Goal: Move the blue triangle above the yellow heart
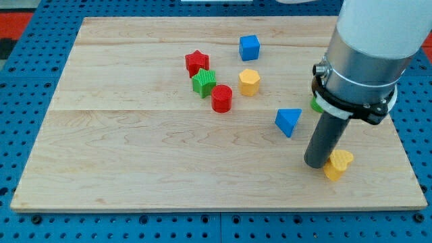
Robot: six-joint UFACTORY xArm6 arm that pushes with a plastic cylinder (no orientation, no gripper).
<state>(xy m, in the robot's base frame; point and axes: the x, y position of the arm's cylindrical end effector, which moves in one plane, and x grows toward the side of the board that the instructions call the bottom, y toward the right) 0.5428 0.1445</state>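
The blue triangle (289,121) lies right of the board's middle. The yellow heart (338,164) lies near the view's bottom right, below and right of the triangle. My tip (316,164) rests on the board at the heart's left side, touching or almost touching it, and below and right of the blue triangle. The arm's white and grey body fills the view's top right.
A red star (196,62), a green star-like block (203,82), a red cylinder (221,98), a yellow hexagon (249,82) and a blue cube (249,47) cluster at the upper middle. A green block (314,104) peeks out behind the arm. The wooden board (135,155) lies on a blue pegboard.
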